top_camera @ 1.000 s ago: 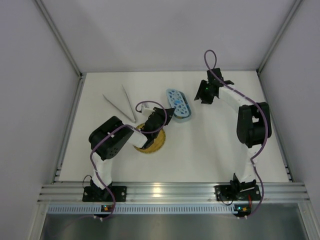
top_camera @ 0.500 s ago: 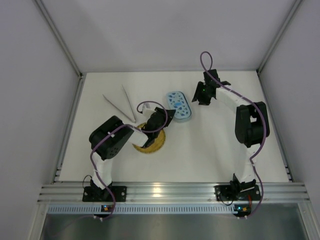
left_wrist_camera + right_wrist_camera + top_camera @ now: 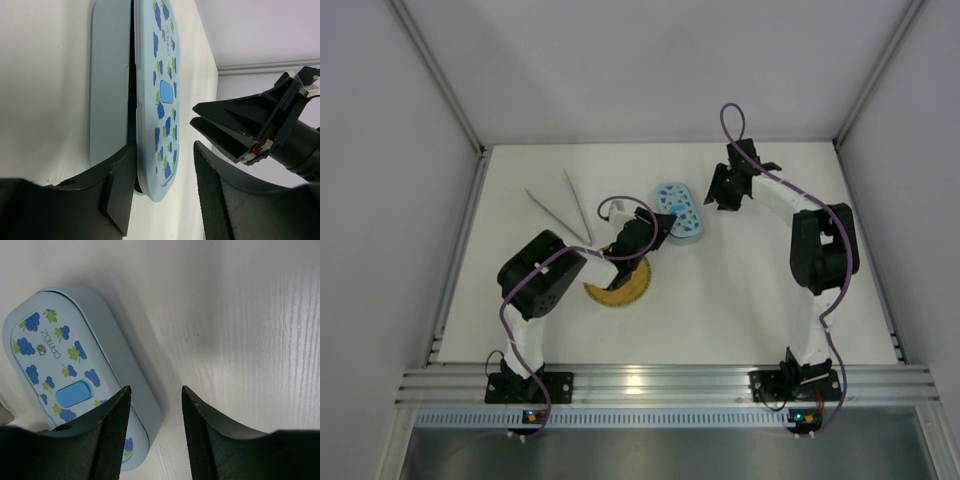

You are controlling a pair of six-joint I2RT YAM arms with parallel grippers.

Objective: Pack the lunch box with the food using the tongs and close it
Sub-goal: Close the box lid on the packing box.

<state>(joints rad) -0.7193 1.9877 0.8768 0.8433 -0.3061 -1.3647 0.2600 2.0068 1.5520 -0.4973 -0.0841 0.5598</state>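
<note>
The left fingers (image 3: 117, 185) stand apart, straddling one end of the lunch box (image 3: 107, 75), whose lid (image 3: 162, 95) sits gapped along one side. The right fingers (image 3: 112, 435), also apart, hover at its other end. Either could snag and shift the unseated lid.

Stretches black two-finger left gripper (image 3: 164, 147) forward, jaws parted. Points black two-finger right gripper (image 3: 155, 390) downward, jaws likewise apart.

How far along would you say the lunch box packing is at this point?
Done: the tongs lie set aside on the table and the lid sits on the lunch box. In hand: the left gripper, open, straddles the lid's end, a dark gap showing under it. Left: pressing it fully shut, probably.
</note>
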